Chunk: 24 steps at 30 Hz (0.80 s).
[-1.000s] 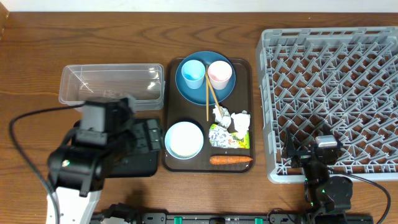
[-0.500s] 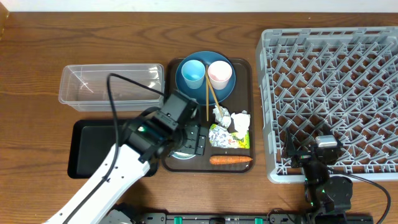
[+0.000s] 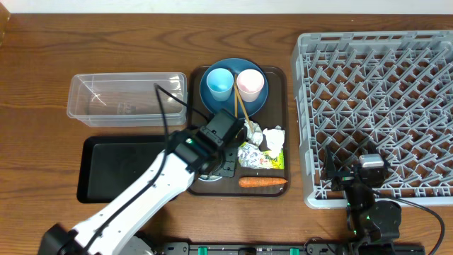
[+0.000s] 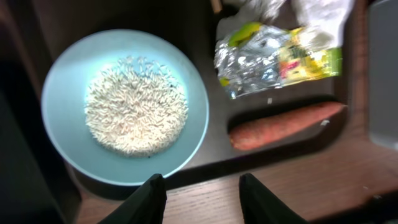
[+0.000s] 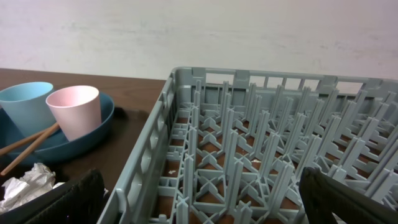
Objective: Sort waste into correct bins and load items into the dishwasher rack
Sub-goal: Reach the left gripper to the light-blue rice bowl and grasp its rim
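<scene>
Left tool (image 4: 202,186) hangs over the near rim of the white bowl (image 4: 124,106). Its fingers are parted, closing, with nothing between them. The bowl has loose rice (image 4: 135,104) heaped in its blue inside and sits at the front left of the brown serving tray (image 3: 284,106). The green-yellow wrapper (image 4: 273,59) lies just beside the bowl, and the carrot (image 4: 283,124) lies below the wrapper along the tray's front edge. Crumpled paper (image 3: 253,132) touches the wrapper's far side. The blue plate (image 3: 212,103) is at the tray's back and carries the light blue cup (image 3: 219,83) and pink cup (image 3: 249,83), both upright. The chopsticks (image 3: 241,106) lean off the plate between them. The clear tub (image 3: 127,95) and black tray (image 3: 120,170) sit on the table (image 3: 42,71) left of the serving tray. Right tool (image 5: 202,202) is spread wide and released, holding nothing, low at the near edge of the grey rack (image 3: 382,92).
</scene>
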### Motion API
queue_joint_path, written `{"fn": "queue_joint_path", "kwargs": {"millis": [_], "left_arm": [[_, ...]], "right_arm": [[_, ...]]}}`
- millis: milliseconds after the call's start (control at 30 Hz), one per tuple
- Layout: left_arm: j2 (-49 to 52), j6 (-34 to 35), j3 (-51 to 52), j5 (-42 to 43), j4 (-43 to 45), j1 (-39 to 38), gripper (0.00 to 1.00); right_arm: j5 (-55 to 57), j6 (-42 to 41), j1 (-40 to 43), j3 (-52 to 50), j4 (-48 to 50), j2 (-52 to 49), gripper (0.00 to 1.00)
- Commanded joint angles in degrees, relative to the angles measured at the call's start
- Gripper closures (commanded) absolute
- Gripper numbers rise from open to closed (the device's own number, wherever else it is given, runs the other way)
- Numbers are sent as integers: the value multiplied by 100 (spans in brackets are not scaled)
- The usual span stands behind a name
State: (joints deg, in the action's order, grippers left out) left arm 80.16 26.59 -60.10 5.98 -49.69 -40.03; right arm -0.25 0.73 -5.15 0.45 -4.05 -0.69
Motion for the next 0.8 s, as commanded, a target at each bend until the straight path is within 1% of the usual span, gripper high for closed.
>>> {"fn": "queue_joint_path", "kwargs": {"millis": [0,433,533,767], "left_arm": [[243,52,59,-70,151,-17,60],[1204,181,61,-68,555,-46,62],[1340,245,61,-70,616,-74,66],[1502,247,66,-236,785,-199,66]], "right_arm": [[-17,107,48,-15,-20,35,1],[-20,107,48,-15,-20,35,1],[-20,107,48,-15,-20,35,1],[-17,107,48,-15,-22,35,1]]}}
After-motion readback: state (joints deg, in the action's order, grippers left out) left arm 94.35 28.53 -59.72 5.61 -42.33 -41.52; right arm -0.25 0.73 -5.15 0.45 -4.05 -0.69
